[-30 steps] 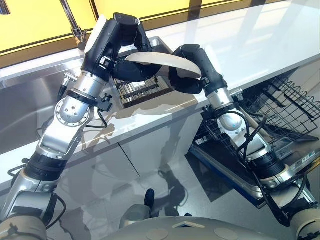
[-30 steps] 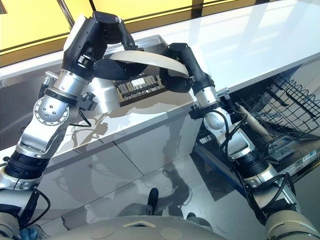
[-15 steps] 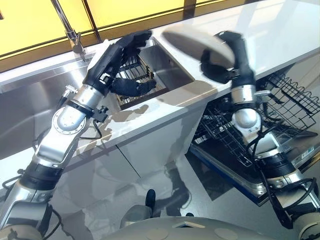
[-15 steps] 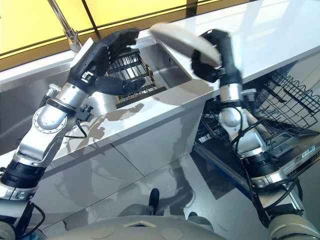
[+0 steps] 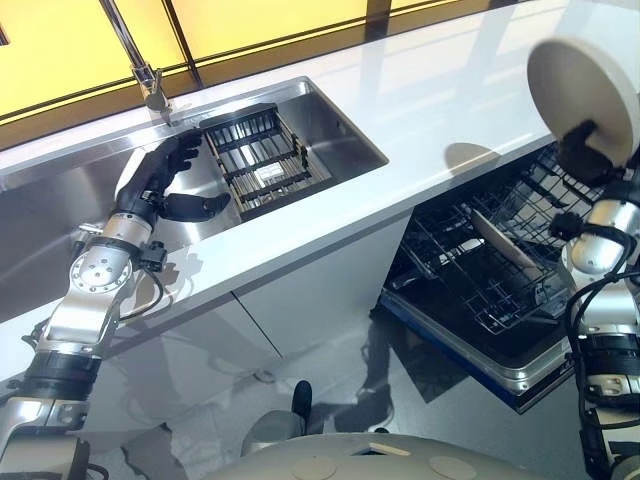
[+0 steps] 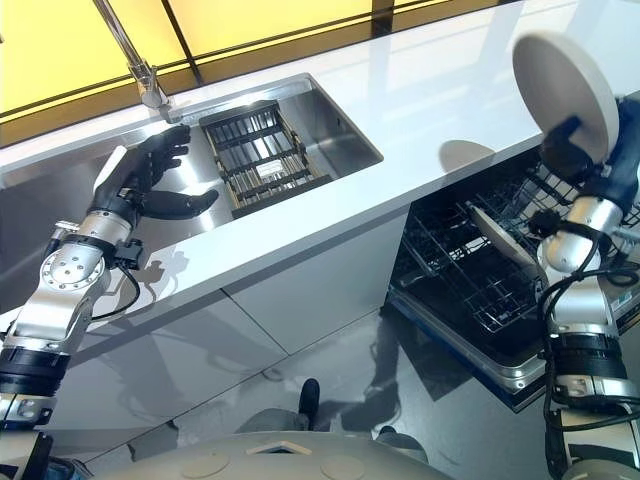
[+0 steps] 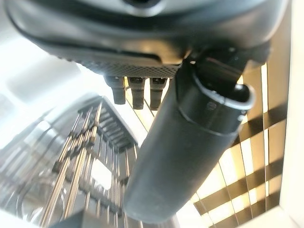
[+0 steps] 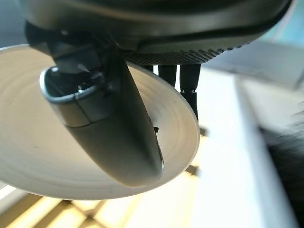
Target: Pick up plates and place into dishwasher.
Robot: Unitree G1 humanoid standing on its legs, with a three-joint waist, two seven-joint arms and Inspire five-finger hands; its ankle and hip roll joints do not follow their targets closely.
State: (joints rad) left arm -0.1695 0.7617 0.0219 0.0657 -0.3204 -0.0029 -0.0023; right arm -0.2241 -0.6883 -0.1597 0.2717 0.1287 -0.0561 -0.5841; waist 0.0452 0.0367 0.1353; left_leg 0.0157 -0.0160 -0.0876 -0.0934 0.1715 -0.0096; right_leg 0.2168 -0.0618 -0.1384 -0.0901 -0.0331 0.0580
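Note:
My right hand [image 5: 590,150] is shut on a round cream plate [image 5: 580,85], pinching it between thumb and fingers and holding it upright above the open dishwasher rack [image 5: 480,285]. The right wrist view shows the thumb [image 8: 109,128] lying across the plate's face [image 8: 42,156]. Another plate [image 5: 500,240] stands tilted in the rack. My left hand [image 5: 160,180] hovers open over the sink [image 5: 340,140], beside the dark dish rack [image 5: 260,160], holding nothing. Its wrist view shows the thumb [image 7: 185,147] and straight fingers over the rack's bars [image 7: 80,171].
A white countertop [image 5: 440,90] runs between the sink and the dishwasher. A tap [image 5: 145,75] stands behind the sink. The dishwasher door [image 5: 470,350] is folded down over the glossy floor [image 5: 310,340].
My right hand has swung the plate rightward from over the sink's edge to above the dishwasher rack. The left hand has drawn back to the left and lower over the sink.

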